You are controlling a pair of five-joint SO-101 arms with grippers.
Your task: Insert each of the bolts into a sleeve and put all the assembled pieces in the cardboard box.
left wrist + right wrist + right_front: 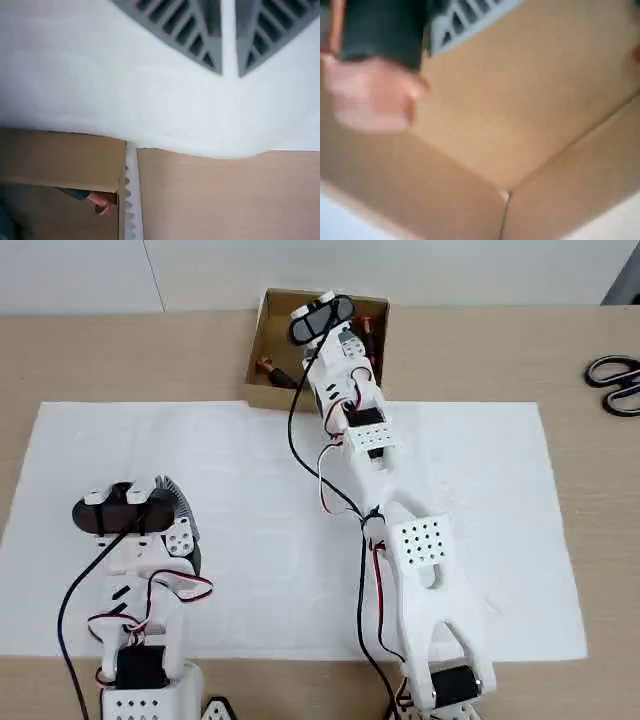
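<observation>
Close to the right wrist camera, upper left, an assembled piece (377, 55), black sleeve (382, 27) on copper bolt (367, 97), appears clamped in the right gripper (425, 30) inside the cardboard box (257, 340). Probably light, rigid, slick; grip mid-sleeve. Over white paper (100, 75), the left gripper (229, 69) is closed, empty.

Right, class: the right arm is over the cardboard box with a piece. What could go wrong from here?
1. The assembled piece in the right gripper hangs over the cardboard box. If released, it might knock the piece already inside or bounce off a wall.
2. As it lifts out, the gripper could catch the box wall and drag the box.
</observation>
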